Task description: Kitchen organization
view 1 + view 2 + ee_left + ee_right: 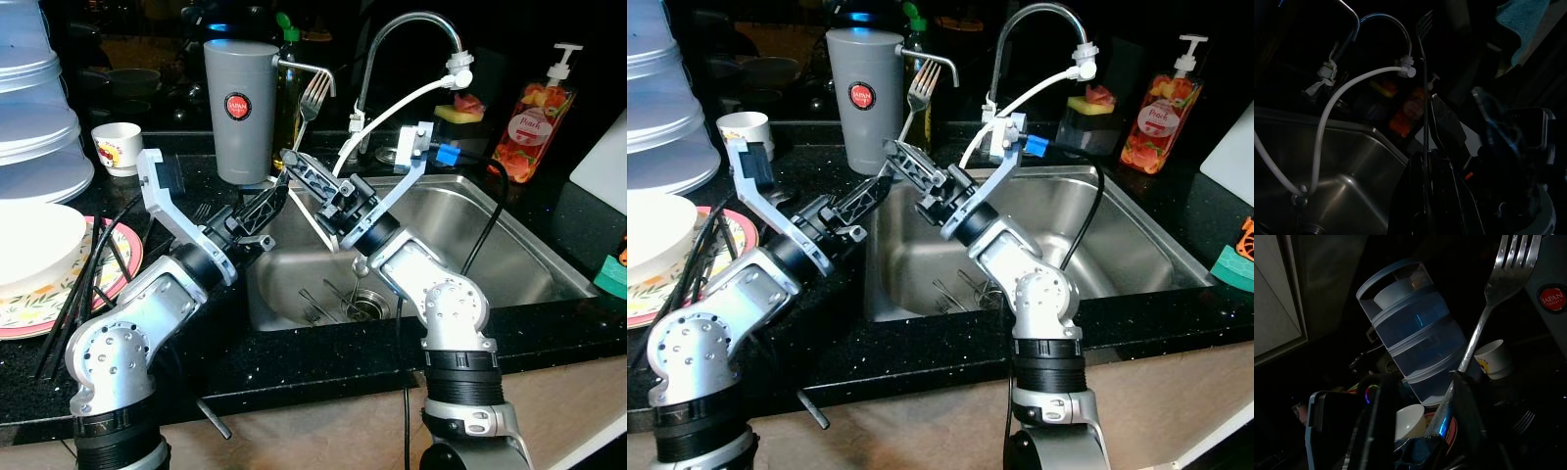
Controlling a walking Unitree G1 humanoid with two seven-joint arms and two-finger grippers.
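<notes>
Left claw [294, 164], frame centre, is clamped on the fork [312, 98] handle; right claw [257, 211] is open around it. Fork: light, rigid, slippery; grip mid-handle.

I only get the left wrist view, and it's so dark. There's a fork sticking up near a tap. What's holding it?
Observer: The left gripper is shut on the fork handle, with the open right gripper just above it.
Operator: What's behind the fork?
Observer: A tall grey canister on the black counter.
Operator: Anything in the sink?
Observer: The sink has a few thin metal utensils by the drain.
</notes>
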